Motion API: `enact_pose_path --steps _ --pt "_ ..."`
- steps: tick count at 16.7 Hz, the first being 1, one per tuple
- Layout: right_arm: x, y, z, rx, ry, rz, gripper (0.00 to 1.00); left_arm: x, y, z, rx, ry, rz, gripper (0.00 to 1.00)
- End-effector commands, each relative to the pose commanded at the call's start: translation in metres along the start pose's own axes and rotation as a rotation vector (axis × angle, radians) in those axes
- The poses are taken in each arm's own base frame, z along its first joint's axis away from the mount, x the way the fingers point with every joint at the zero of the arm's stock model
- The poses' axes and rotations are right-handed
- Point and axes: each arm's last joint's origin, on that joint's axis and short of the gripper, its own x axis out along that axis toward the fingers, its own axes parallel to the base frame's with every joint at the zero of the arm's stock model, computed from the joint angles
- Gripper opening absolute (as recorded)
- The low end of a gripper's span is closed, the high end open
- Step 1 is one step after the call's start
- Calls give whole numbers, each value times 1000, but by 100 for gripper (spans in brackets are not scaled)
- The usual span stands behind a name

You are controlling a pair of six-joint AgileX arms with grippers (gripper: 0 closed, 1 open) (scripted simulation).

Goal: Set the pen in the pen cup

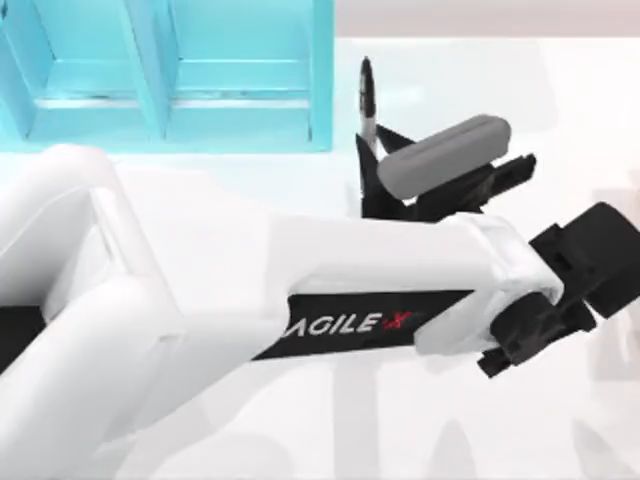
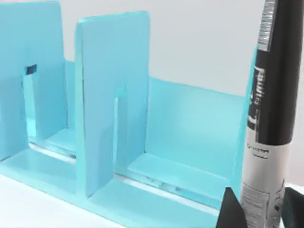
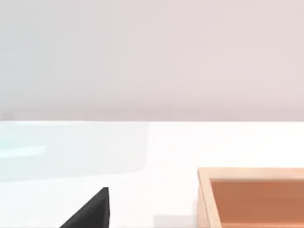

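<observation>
One arm in the top view; left arm stretched across the desk [image 1: 250,180], its left claw [image 1: 375,150] clamped on the pen [image 2: 268,118], pen upright and lifted, tip showing near the shelf's right end in the top view. Left wrist view puts the pen just beside the turquoise shelf [image 2: 114,118]. Cup can't be placed from here. Right claw [image 1: 590,255] sits at the desk's right edge; can't tell if its fingers are apart or together. A tan tray [image 3: 251,194] lies near it.

Risks: pen is close to the shelf, so a swing could knock it and twist it in the grip. A tilted pen would likely catch the cup rim on the way down.
</observation>
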Motion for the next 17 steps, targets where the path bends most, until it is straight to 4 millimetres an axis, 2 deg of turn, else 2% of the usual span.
enact_pose_path --steps 3,9,17 --pt "0 0 0 0 0 0 100 0 3 3 52 -15 1 0" --pt "0 0 0 0 0 0 100 1 2 8 48 -30 5 0" --pt "0 0 0 0 0 0 100 1 2 8 48 -30 5 60"
